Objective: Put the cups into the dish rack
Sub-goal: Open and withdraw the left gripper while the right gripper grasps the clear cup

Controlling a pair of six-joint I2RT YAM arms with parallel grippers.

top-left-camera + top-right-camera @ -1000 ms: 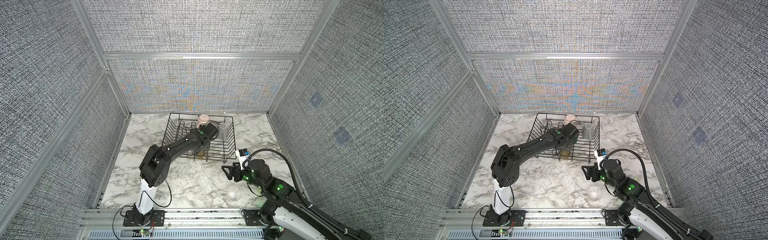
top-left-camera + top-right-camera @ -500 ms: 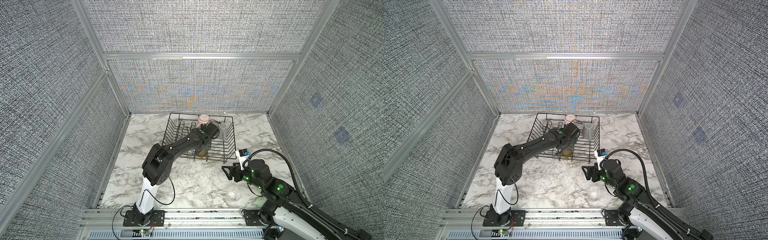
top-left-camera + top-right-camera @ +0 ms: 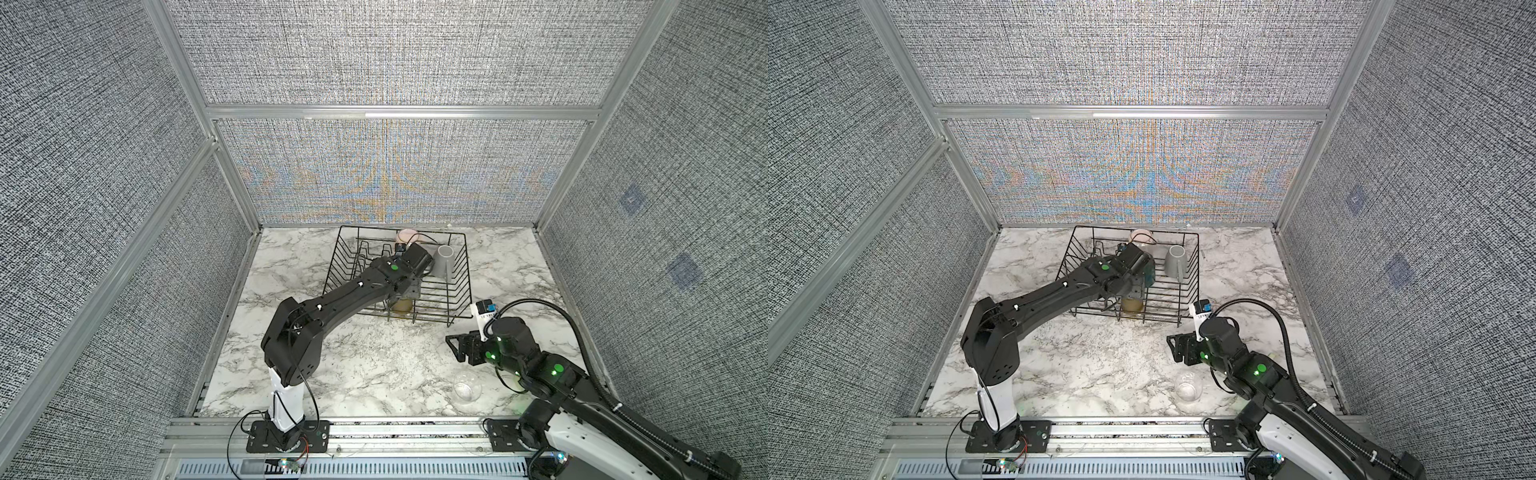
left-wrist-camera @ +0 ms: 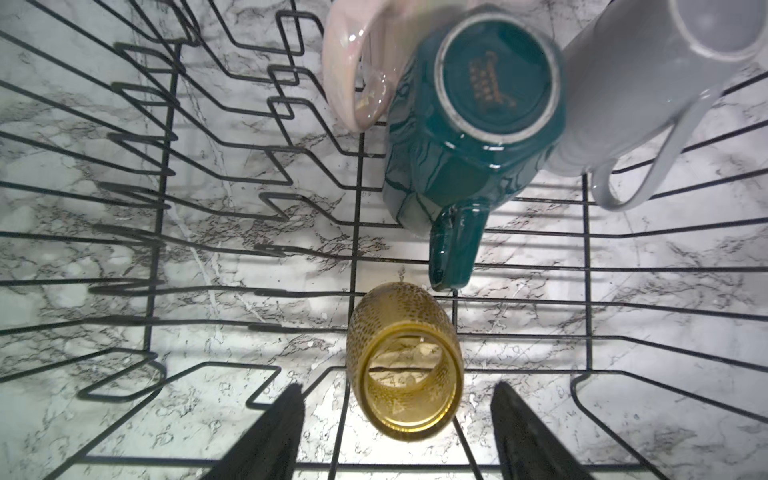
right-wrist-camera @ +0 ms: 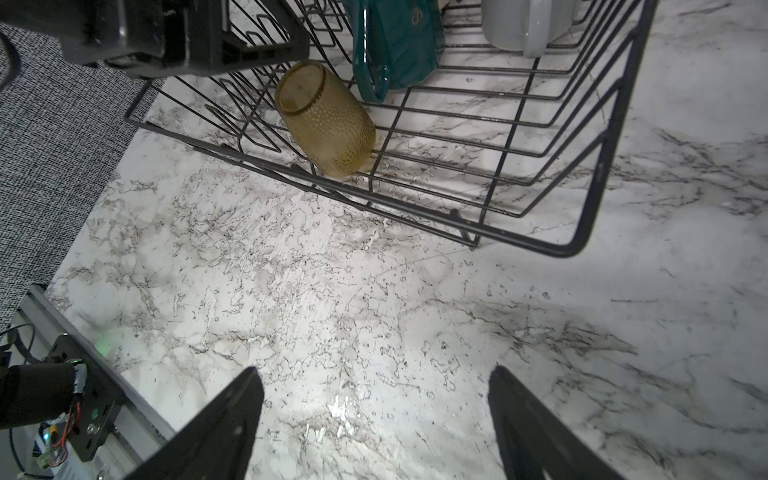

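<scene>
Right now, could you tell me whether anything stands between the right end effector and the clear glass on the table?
Nothing visible does. The open right end effector hangs over bare table beside the clear glass; no cup or other thing lies between them.

The dish rack (image 3: 461, 282) sits at the back middle of the table (image 3: 374, 365). Inside it, the plate dividers (image 3: 363, 253) take the left part. The rear mug (image 3: 405, 236) is at the back wall, the upturned mug (image 4: 478, 116) just before it, the tall mug (image 3: 444, 261) by the right wall and the tilted tumbler (image 4: 405, 365) at the front. The left pincer (image 4: 397, 386) hangs above that tumbler. The standing tumbler (image 3: 467, 386) is on the table front right, well apart from the rack, and the right pincer (image 5: 374, 369) is above the table between the 2.
</scene>
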